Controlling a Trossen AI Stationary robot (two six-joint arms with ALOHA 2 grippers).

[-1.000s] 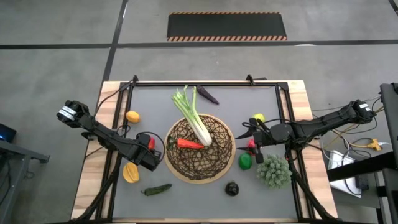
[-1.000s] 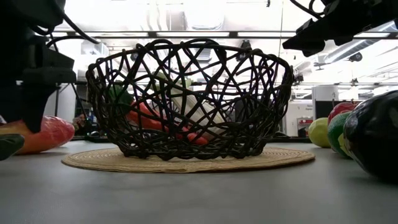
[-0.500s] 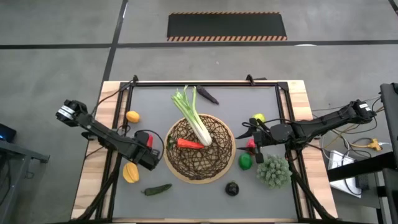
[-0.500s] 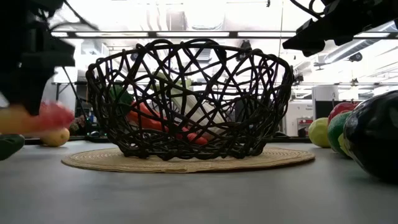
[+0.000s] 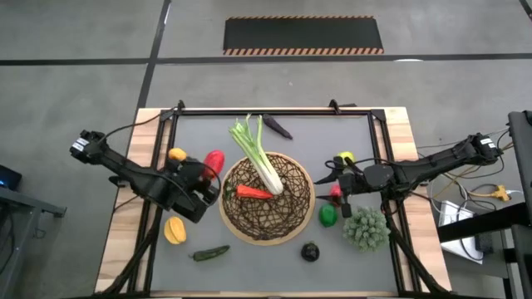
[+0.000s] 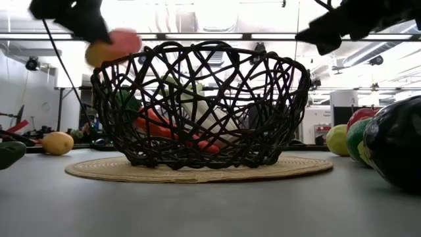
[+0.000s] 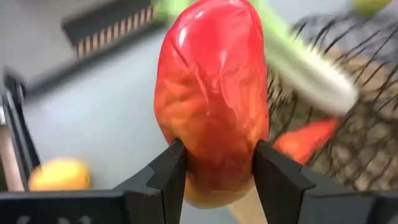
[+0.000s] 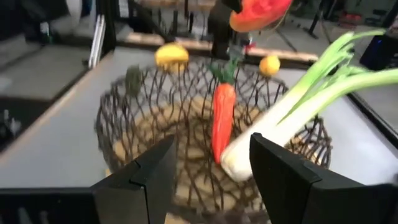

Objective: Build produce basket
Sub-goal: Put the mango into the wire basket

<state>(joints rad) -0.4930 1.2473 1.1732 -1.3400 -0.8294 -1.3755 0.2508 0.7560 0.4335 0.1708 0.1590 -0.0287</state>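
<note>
Near edge of the table [image 5: 249, 278]: dark eggplant [image 5: 310, 252] right of centre, green chili [image 5: 209, 252] left of centre, both lying on the grey mat. A yellow star fruit [image 5: 174, 230] sits just beyond the chili, near the left edge. A bushy green item [image 5: 366, 228] sits at near right, beside the green lime [image 5: 328, 215].

Centre: basket [image 5: 268, 227] on its tan base, upright. Inside it, the orange carrot [image 5: 253, 192] lies on the wicker and the leek [image 5: 259, 156] rests with its white end in the bowl and green tops sticking out over the far rim. Same contents visible in the right wrist view: carrot [image 8: 222, 117], leek [image 8: 292, 107].

Left gripper [image 5: 206, 172] is clamped on a red pepper [image 5: 214, 160], fingers [image 7: 168, 172] pressed on both sides of it. Pepper is lifted clear of the table, just left of the basket's far-left rim; low view puts it at rim height [image 6: 120, 43]. A yellow lemon [image 5: 177, 155] lies on the mat just beyond that arm.

Right gripper [image 5: 334, 177] hovers right of the basket, fingers [image 8: 142, 177] spread apart with nothing between them. A second red pepper [image 5: 337, 193] lies just under it and a small yellow lemon [image 5: 346, 158] just beyond.

Far edge: a dark purple item [image 5: 278, 127] lies right of the leek tops.
</note>
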